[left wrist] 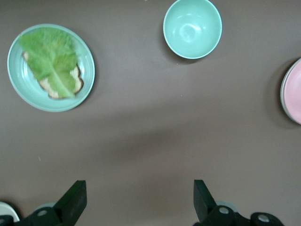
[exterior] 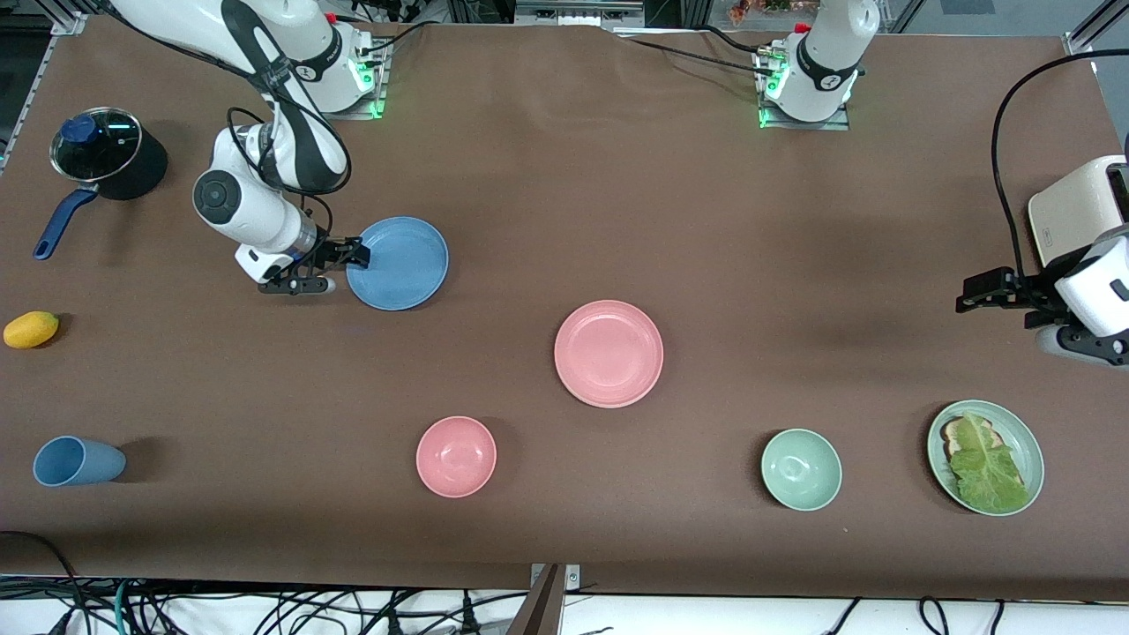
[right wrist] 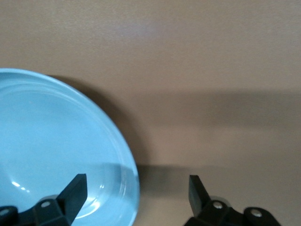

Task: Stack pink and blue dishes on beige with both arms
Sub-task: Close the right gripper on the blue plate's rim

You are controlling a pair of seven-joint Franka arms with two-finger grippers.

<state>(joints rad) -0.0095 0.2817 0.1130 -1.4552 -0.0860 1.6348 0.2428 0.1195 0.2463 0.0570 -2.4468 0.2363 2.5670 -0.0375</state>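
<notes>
Nearest my camera sit the blue cup (exterior: pixel 78 461), the pink bowl (exterior: pixel 456 456), a green bowl (exterior: pixel 801 469) and a green plate (exterior: pixel 1030 445) with lettuce on toast; none of these belongs to the job. Farther up lies the pink plate (exterior: pixel 609 353), stacked at mid-table on the beige plate, whose pale rim shows beneath it, so the stack has its base. Farther still, the right gripper (exterior: pixel 333 267) sits low at the blue plate (exterior: pixel 398 263), fingers spread with one over the rim and one outside it; if it closes shallow, I judge the thin rim could slip or the plate tip. The left gripper (exterior: pixel 983 292) waits, spread wide, holding nothing, near the toaster (exterior: pixel 1078 207). The table (exterior: pixel 564 176) wears a brown matte cloth; a lidded pot (exterior: pixel 106 154) and yellow fruit (exterior: pixel 31 329) sit at the right arm's end.
</notes>
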